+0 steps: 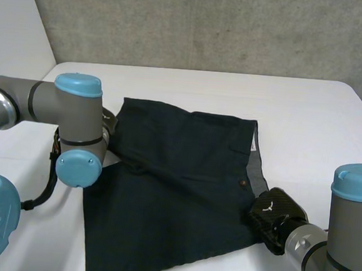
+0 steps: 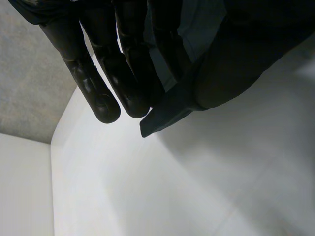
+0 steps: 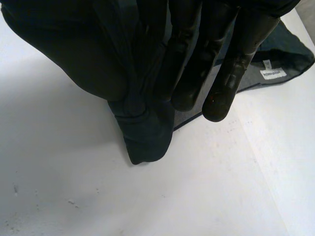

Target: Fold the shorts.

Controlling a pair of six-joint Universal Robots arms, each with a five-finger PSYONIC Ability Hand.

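- The right hand [image 1: 275, 216] is seen nearest, at the right edge of the shorts [image 1: 176, 191] by the waistband. A bunched fold of the dark cloth is clamped between its thumb and its fingers.
- The shorts are spread mostly flat on the white bench [image 1: 308, 114]. They are dark navy and softly creased, with one hem laid towards the robot.
- A small button [image 1: 242, 183] is seen just beside the right hand. Further back, a white label [image 1: 254, 143] is shown inside the waistband.
- The left hand [image 2: 123, 73] is placed at the far left edge of the shorts, partly behind its own arm [image 1: 75, 121]. A pointed flap of the cloth is pinched between its thumb and fingers.
- A grey wall [image 1: 208, 25] is seen behind the bench.
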